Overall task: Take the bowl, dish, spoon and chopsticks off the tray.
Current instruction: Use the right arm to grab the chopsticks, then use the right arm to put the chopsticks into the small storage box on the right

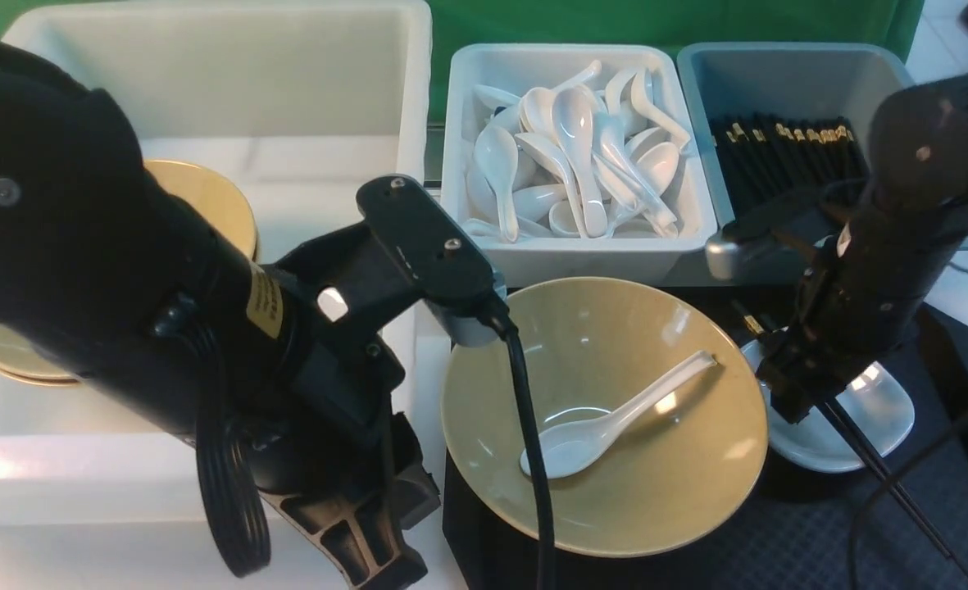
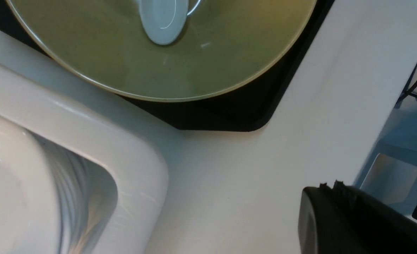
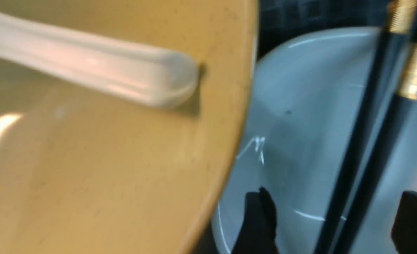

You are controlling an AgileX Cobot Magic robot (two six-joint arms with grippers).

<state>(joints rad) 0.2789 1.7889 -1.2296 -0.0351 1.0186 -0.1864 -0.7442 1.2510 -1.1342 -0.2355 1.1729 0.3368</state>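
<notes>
The tan bowl (image 1: 615, 492) sits on the black tray (image 1: 779, 549) with the white spoon (image 1: 606, 422) lying inside it. The white dish (image 1: 877, 418) lies on the tray right of the bowl, and the black chopsticks (image 1: 893, 483) lie across it. My right gripper (image 1: 791, 401) is open just above the dish. In the right wrist view its fingers (image 3: 261, 211) straddle the chopsticks (image 3: 363, 141) over the dish (image 3: 300, 123), beside the bowl (image 3: 106, 158) and the spoon handle (image 3: 106, 70). My left gripper (image 1: 377, 565) is shut and empty, left of the tray. The left wrist view shows it (image 2: 330, 185) over the white table near the tray's corner (image 2: 229, 120).
A large white bin (image 1: 418, 98) at the left holds stacked tan bowls (image 1: 213, 205); its rim shows in the left wrist view (image 2: 88, 134). A white bin of spoons (image 1: 574, 156) and a blue-grey bin of chopsticks (image 1: 787, 139) stand behind the tray.
</notes>
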